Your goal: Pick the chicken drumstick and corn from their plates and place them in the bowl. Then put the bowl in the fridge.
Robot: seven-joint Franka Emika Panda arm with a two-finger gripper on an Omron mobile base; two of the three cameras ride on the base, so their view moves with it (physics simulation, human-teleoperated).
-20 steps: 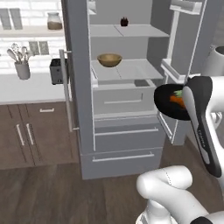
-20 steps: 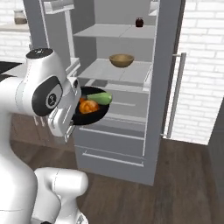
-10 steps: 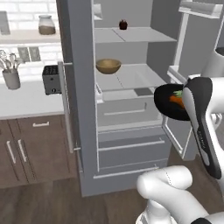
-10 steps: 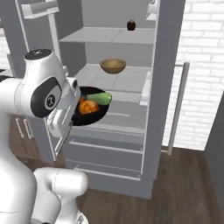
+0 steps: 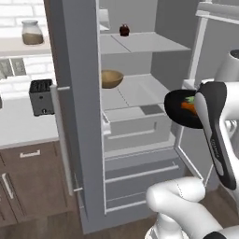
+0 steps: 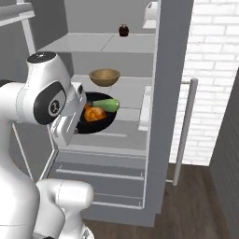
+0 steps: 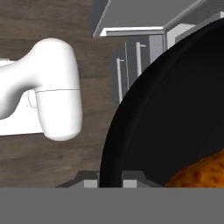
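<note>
Black bowl (image 6: 95, 119) holds the drumstick (image 6: 93, 113) and corn (image 6: 106, 105). The gripper (image 7: 110, 183) pinches its rim near the open fridge (image 6: 116, 140). Only shelving is left.

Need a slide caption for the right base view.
Arm holds black bowl with drumstick and corn before open fridge.

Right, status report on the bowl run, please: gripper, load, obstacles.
Gripper shut on black bowl rim. Chicken drumstick and corn inside, bowl level before open fridge. Wooden bowl on middle shelf behind.
</note>
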